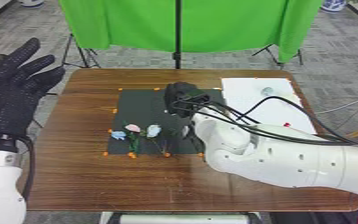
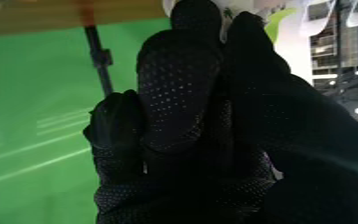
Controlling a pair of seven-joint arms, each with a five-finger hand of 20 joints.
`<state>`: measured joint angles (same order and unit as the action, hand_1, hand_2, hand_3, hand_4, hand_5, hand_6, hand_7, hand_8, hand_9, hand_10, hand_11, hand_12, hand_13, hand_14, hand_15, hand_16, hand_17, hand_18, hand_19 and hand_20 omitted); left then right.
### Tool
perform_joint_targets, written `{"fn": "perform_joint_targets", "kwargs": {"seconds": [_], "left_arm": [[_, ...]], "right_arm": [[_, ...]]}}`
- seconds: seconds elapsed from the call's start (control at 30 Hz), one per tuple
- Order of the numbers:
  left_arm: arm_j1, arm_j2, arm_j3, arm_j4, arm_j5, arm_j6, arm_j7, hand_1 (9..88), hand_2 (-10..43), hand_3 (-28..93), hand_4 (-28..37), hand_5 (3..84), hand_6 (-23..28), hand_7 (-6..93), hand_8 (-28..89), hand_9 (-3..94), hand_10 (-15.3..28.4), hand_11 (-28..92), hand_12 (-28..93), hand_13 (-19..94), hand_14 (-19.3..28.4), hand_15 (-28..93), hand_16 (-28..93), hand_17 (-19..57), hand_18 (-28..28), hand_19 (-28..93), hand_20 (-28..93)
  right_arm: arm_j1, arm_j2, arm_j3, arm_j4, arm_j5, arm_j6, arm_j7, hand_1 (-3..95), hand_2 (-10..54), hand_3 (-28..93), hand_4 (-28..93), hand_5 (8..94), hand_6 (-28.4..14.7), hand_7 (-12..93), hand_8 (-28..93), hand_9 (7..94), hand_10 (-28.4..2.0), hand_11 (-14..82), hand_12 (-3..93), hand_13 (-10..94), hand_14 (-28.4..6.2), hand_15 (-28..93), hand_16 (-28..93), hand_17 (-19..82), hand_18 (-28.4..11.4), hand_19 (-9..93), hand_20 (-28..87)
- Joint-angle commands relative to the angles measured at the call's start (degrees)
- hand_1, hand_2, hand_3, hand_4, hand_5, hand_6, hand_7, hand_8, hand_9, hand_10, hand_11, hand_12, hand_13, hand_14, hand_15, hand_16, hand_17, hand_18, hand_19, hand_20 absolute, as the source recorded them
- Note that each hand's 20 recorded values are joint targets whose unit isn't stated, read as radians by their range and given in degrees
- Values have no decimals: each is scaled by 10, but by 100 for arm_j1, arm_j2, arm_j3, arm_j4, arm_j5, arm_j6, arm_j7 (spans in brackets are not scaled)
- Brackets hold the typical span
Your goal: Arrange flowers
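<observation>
Flowers (image 1: 153,131) are lying on the dark mat (image 1: 158,110), and we are beginning our inspection at the right robot hand (image 1: 182,93). We are finding it above the mat's far part, beyond the blooms as the head view is presenting them. We cannot tell whether it is gripping anything, but it is standing slightly open. In the right wrist view we are seeing its black glove, with the green backdrop (image 1: 122,25) showing beyond.

Nearer the robot, we are recording a pink flower (image 1: 133,128), a blue flower (image 1: 118,135) beside it and a whitish flower (image 1: 153,128) on the other side. Their green stems (image 1: 134,146) are running toward the mat's near edge, where small orange pieces (image 1: 132,155) are sitting.

To the right, a white sheet (image 1: 246,100) is lying on the brown table (image 1: 158,185), bearing a pale item (image 1: 267,91) and a small red item (image 1: 287,124). The right arm (image 1: 282,160) is crossing over the sheet's near part, with black cables (image 1: 291,137) running along it.

At the far left, we are noting the left robot hand (image 1: 15,90) slightly open, its fingers spreading, well apart from the flowers. Behind the table, a black pole (image 1: 178,30) is standing before the backdrop.
</observation>
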<state>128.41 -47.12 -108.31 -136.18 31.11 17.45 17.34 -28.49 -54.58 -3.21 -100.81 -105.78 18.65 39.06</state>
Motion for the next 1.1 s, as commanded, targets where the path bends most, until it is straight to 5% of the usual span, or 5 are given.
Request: {"fn": "perform_joint_targets", "kwargs": {"seconds": [0.03, 0.63, 1.1], "left_arm": [[-98, 29, 116, 97, -2, -109, -9, 208, 80, 768, -283, 351, 93, 114, -83, 303, 189, 242, 102, 246, 273, 522, -102, -67, 242, 627, 61], [-335, 119, 231, 183, 34, -252, -70, 208, 80, 769, -283, 351, 93, 113, -82, 302, 188, 243, 102, 246, 273, 523, -103, -67, 243, 628, 61], [-244, 20, 193, 175, 45, -238, -130, 208, 80, 769, -283, 353, 94, 114, -83, 304, 190, 243, 102, 246, 273, 524, -103, -67, 243, 628, 61]], "right_arm": [[-10, -177, -223, 184, 113, 120, 141, 563, -95, 728, -283, 803, 32, 333, 22, 936, -39, 113, 363, 826, -4, 606, 236, 473, -144, 932, 366], [196, -628, -709, 466, 159, 111, 525, 561, -95, 726, -283, 786, 32, 348, 15, 930, -42, 113, 363, 818, -13, 620, 216, 465, -147, 932, 373], [21, -493, -488, 457, 256, -268, 519, 504, -95, 729, -283, 728, 16, 249, -17, 901, -58, 112, 339, 801, -28, 631, 185, 447, -158, 932, 365]]}}
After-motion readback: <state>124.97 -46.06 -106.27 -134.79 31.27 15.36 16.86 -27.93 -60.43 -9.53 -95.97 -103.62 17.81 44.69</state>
